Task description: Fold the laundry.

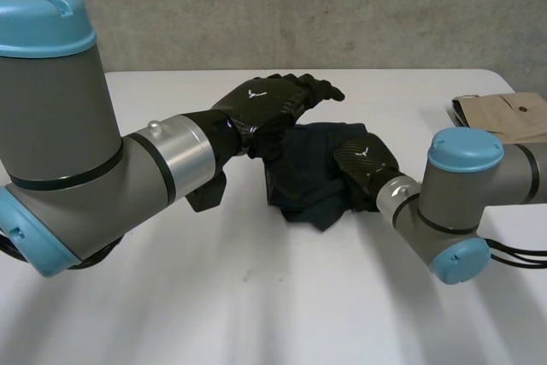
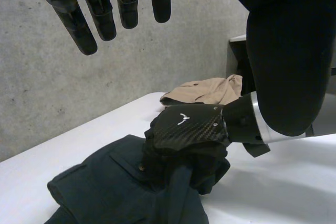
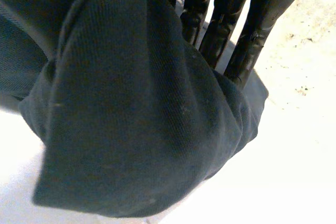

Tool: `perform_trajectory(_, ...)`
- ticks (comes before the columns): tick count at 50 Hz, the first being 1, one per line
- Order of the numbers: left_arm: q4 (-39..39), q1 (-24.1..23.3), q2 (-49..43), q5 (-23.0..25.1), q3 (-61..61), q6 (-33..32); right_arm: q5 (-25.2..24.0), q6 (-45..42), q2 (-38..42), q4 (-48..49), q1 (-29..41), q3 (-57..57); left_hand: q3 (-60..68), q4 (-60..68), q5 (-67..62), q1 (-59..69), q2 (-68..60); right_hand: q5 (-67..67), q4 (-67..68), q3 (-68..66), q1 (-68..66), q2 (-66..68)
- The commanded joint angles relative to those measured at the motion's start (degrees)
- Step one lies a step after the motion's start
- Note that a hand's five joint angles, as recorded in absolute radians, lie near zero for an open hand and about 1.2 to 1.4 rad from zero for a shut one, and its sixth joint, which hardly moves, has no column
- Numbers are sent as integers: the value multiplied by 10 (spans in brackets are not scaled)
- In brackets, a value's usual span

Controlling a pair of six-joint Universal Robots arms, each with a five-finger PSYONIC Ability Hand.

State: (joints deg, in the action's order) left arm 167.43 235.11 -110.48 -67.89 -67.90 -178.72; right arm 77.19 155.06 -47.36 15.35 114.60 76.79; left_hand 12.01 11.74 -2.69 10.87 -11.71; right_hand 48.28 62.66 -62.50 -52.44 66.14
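A dark navy garment (image 1: 303, 198) lies bunched in the middle of the white table (image 1: 256, 297). My right hand (image 1: 363, 160) rests on the garment's right side. In the left wrist view my right hand (image 2: 189, 127) has its fingers curled into a raised bunch of the dark garment (image 2: 105, 187). In the right wrist view a thick fold of the garment (image 3: 131, 129) hangs in front of the palm, with the fingers (image 3: 218, 30) behind it. My left hand (image 1: 269, 102) hovers over the garment's far edge, its fingers (image 2: 100, 14) straight and holding nothing.
A tan garment (image 1: 504, 117) lies folded at the table's far right edge, beyond my right arm; it appears as the tan garment (image 2: 205, 92) behind my right hand in the left wrist view. A grey wall stands behind the table.
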Motion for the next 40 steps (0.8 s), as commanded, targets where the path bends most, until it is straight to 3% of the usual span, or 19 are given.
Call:
perform_trajectory(1,0,1,1,0,-3,0,-2,-6,22,-7,-12,-28,-3,0,10,9,0,217,173,-175,-276,139)
perform_trajectory(15,2,1,-2,0,-6,1,-18,-106,-2,-6,-170,-46,-5,-2,11,7,1,217,173,-175,-276,139)
perform_trajectory(19,4,1,-4,0,-8,1,-52,-131,11,-6,-199,-78,-6,-3,13,5,3,217,173,-175,-276,139)
perform_trajectory(24,6,1,-4,-7,-14,0,-141,-150,36,-1,-224,-148,-6,-3,13,5,3,217,173,-175,-276,139)
perform_trajectory(27,6,1,-5,-13,-15,-1,-164,-145,39,4,-236,-198,-8,-5,15,4,5,217,173,-175,-276,139)
perform_trajectory(33,6,2,-4,-14,-15,-1,-163,-111,60,4,-264,-308,-8,-5,15,4,5,217,173,-175,-276,139)
perform_trajectory(40,7,2,-2,-14,-15,-1,-175,2,100,-3,-323,-438,-8,-5,15,4,5,217,173,-175,-276,139)
